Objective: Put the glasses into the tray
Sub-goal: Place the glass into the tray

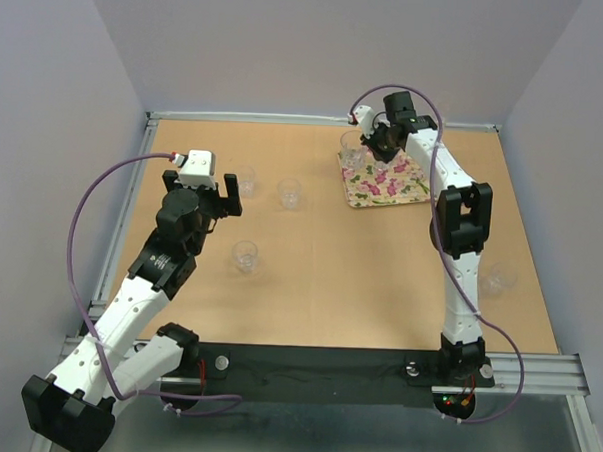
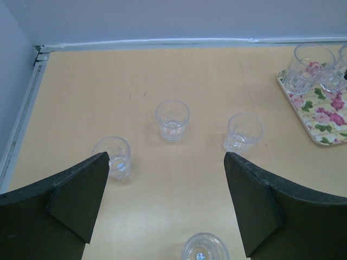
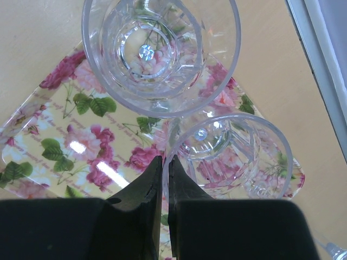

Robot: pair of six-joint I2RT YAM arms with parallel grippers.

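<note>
Right gripper [image 3: 166,162] is pinching the rim wall of a glass [image 3: 233,157], jaws almost meeting, at a corner of the flowered tray [image 3: 81,146]. A second glass [image 3: 162,54] is sitting on the tray just beside it. Left gripper [image 2: 165,157] is hovering wide open above the table [image 2: 162,76], with loose glasses [image 2: 172,120] standing near it.

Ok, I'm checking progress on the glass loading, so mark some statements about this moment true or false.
1. The left end effector holds a glass. False: its jaws stand wide open, empty.
2. The tray is bare. False: glasses stand on it.
3. The right end effector is closed on the rim of a tumbler over the tray. True.
4. A lone glass stands right of the right arm. True.
</note>
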